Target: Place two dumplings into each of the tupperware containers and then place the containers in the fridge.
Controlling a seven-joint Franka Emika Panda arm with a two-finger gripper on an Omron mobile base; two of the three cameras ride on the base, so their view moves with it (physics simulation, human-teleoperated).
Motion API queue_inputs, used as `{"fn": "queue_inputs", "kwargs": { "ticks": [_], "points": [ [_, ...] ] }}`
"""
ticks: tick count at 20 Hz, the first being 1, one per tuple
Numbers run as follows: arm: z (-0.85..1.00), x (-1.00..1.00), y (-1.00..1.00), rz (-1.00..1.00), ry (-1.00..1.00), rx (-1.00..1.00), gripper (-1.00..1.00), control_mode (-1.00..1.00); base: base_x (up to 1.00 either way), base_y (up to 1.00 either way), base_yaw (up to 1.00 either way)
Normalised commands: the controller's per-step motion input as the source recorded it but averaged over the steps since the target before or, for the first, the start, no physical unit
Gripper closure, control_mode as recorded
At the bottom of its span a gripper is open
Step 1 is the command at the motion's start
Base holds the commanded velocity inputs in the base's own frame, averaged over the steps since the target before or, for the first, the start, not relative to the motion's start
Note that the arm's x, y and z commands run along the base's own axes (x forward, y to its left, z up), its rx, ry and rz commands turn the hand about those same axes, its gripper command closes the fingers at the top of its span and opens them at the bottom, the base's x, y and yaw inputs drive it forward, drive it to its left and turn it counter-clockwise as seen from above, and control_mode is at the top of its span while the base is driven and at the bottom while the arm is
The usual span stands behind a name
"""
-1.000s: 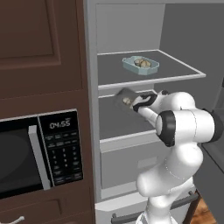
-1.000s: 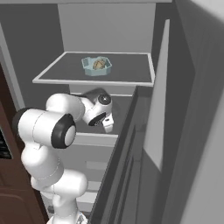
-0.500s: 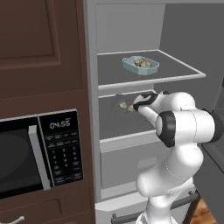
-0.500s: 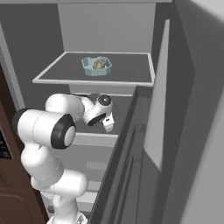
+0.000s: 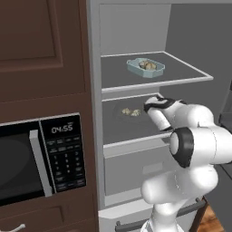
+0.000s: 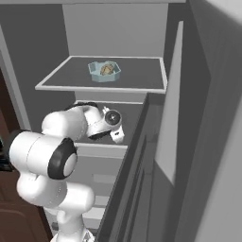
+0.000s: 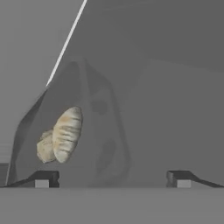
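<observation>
An open grey fridge [image 5: 136,27] stands beside dark wood cabinets and a black microwave [image 5: 41,158]. On its upper shelf [image 5: 181,74] sits a pale blue-teal container [image 5: 145,68] with raised rims and rounded corners, holding lumpy tan dumplings [image 5: 147,65]; it rests near the middle of the shelf, with bare shelf on every side. On the shelf below lies a dark grey container [image 7: 72,131], hard to tell from the grey shelf around it, with two pleated tan-and-brown dumplings [image 7: 61,136] inside, touching each other near one end. The white robot arm reaches into this lower shelf space. Its gripper [image 7: 113,178] is just in front of the dark container, with the two finger tips spread wide apart and nothing between them. The upper shelf's front edge runs close above the arm, and the fridge's side wall is near it on the right.
</observation>
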Motion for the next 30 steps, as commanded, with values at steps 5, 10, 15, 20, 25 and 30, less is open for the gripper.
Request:
{"fn": "queue_inputs", "kwargs": {
  "ticks": [5, 10, 15, 20, 25, 30],
  "points": [
    [0.83, -0.38, -0.05, 0.00, -0.02, -0.01, -1.00, -1.00, 0.00, 0.00, 0.00],
    [0.99, -0.50, 0.00, 0.00, 0.04, -0.04, -1.00, -1.00, 0.00, 0.00, 0.00],
    [0.90, -0.61, 0.00, 0.00, 0.14, -0.07, -1.00, -1.00, 0.00, 0.00, 0.00],
    [0.47, -0.81, 0.00, 0.00, 0.32, -0.06, -1.00, -1.00, 0.00, 0.00, 0.00],
    [0.21, -0.68, 0.43, 0.07, 0.34, -0.12, -1.00, -1.00, 0.00, 0.00, 0.00],
    [0.30, -0.80, 0.71, 0.12, 0.32, -0.10, -1.00, -1.00, 0.00, 0.00, 0.00]
  ]
}}
